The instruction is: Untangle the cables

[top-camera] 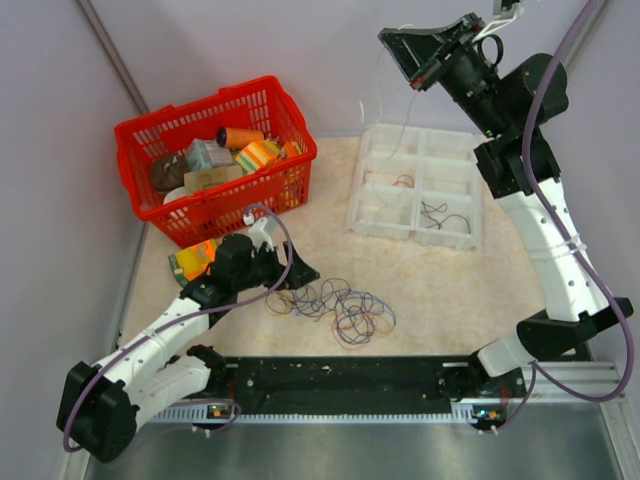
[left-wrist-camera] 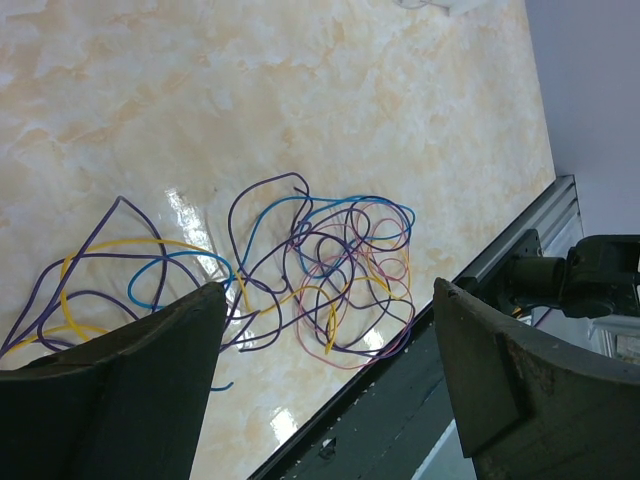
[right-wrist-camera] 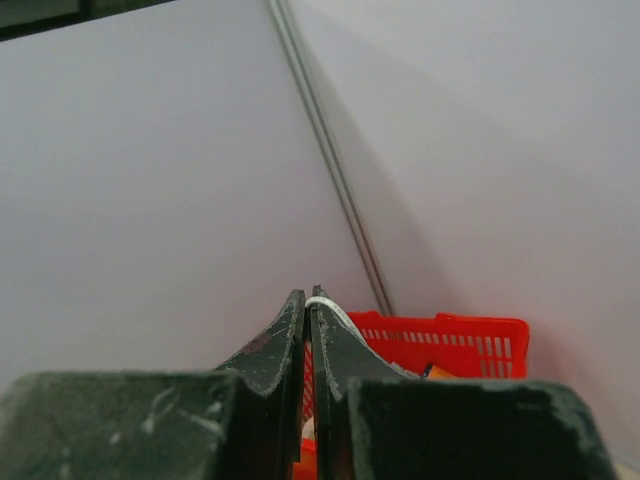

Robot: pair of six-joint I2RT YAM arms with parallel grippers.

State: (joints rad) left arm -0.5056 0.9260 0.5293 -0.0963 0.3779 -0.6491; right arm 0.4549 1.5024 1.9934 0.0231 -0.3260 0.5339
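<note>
Fingers (left-wrist-camera: 130,390) of my left gripper (left-wrist-camera: 328,290) stand wide apart and grip nothing. They are low over the marble-pattern table (left-wrist-camera: 200,100), at the left edge of the tangle of cables (left-wrist-camera: 330,250). The tangle is made of purple, blue, yellow and pink strands looped over each other, and it lies loose on the table just beside the front rail (left-wrist-camera: 490,265).

My right gripper (right-wrist-camera: 308,302) is raised high over the far right of the table. Its 2 fingers are pressed together, pinching 1 thin white cable (right-wrist-camera: 330,306) at the tips.

Below it sits a clear compartment tray (top-camera: 418,185). The tray holds 1 black cable (top-camera: 440,215) in its near right compartment and 1 reddish cable (top-camera: 400,182) in a left compartment. A red basket (top-camera: 215,210) of assorted items stands at the far left.
</note>
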